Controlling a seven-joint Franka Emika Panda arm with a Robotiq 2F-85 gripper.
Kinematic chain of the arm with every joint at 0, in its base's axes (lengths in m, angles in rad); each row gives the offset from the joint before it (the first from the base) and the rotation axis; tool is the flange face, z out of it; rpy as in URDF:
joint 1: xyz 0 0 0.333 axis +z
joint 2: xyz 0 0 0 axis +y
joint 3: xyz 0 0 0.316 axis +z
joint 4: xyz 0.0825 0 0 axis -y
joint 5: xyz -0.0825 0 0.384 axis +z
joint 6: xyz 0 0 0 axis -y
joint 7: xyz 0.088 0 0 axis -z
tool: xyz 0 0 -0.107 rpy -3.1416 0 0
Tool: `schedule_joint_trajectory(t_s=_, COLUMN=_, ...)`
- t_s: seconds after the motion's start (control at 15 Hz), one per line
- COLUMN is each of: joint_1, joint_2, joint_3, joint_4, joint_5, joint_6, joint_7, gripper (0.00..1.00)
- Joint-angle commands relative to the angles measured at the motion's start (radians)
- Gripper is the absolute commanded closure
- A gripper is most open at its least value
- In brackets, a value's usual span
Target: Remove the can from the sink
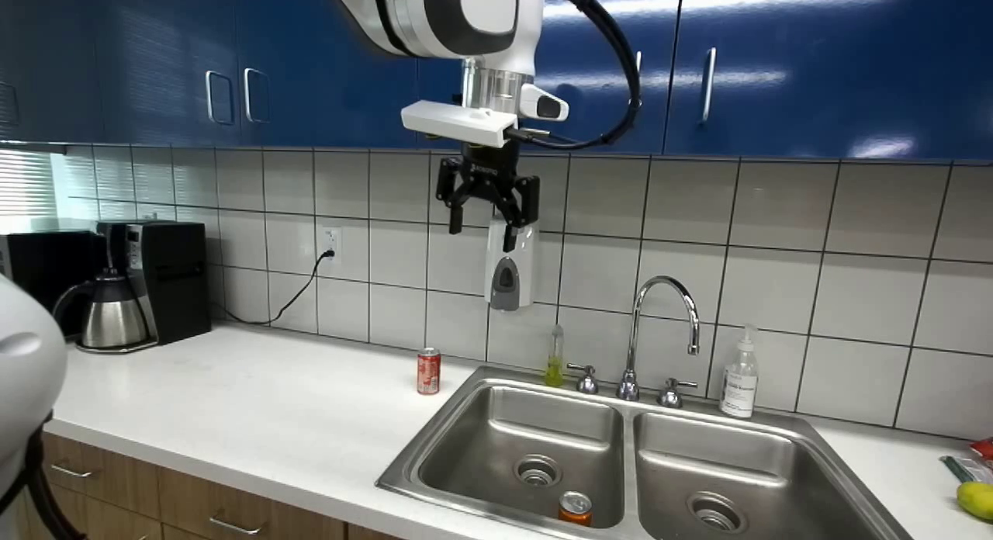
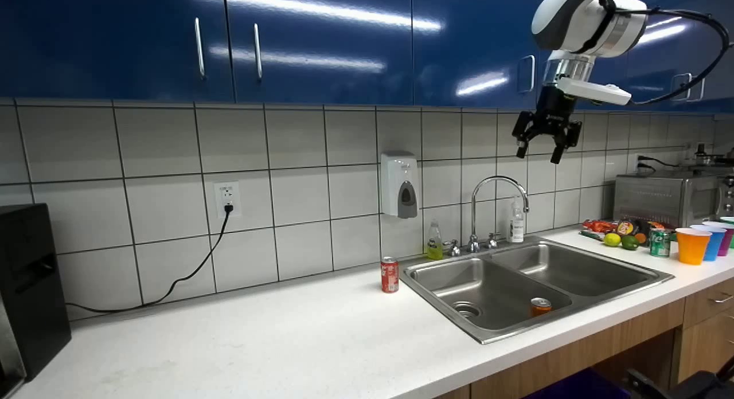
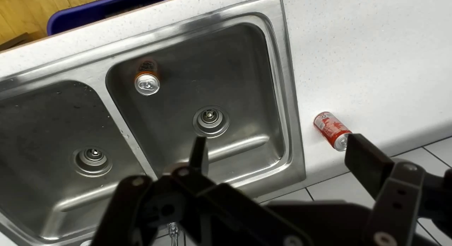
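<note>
The orange can (image 1: 576, 510) stands upright in a bowl of the steel sink (image 1: 630, 462), near its front wall and the divider. In an exterior view only its upper part (image 2: 540, 308) shows above the front rim of the sink (image 2: 486, 334). In the wrist view the can's silvery top (image 3: 147, 84) faces up, beside the divider of the sink (image 3: 122, 123). My gripper (image 1: 482, 237) is open and empty, high in the air above the sink's back area, well apart from the can. It also shows open in an exterior view (image 2: 538, 156) and the wrist view (image 3: 277, 137).
A red can (image 1: 428, 372) stands on the counter beside the sink. The curved faucet (image 2: 474, 215), a green soap bottle (image 2: 434, 244) and a clear pump bottle (image 1: 739, 381) stand along the back. A wall dispenser (image 2: 399, 184) and blue cabinets (image 1: 776, 74) are near the arm.
</note>
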Motion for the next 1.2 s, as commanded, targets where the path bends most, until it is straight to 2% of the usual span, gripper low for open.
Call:
schedule_joint_trajectory(t_s=0.0, joint_1=-0.032, joint_2=0.054, joint_3=0.021, joint_4=0.013, joint_5=0.019, joint_6=0.052, joint_7=0.001, gripper=0.00)
schedule_joint_trajectory(t_s=0.27, joint_1=-0.038, joint_2=0.179, joint_3=0.009, joint_4=0.027, joint_5=0.057, joint_6=0.202, joint_7=0.003, gripper=0.00)
schedule_joint_trajectory(t_s=0.6, joint_1=-0.069, joint_2=0.403, joint_3=0.014, joint_4=0.073, joint_5=0.144, joint_6=0.350, joint_7=-0.026, gripper=0.00)
schedule_joint_trajectory(t_s=0.93, joint_1=-0.128, joint_2=0.605, joint_3=0.063, joint_4=0.166, joint_5=0.231, joint_6=0.419, joint_7=-0.029, gripper=0.00)
schedule_joint_trajectory(t_s=1.13, joint_1=-0.172, joint_2=0.717, joint_3=0.103, joint_4=0.230, joint_5=0.238, joint_6=0.455, joint_7=-0.015, gripper=0.00)
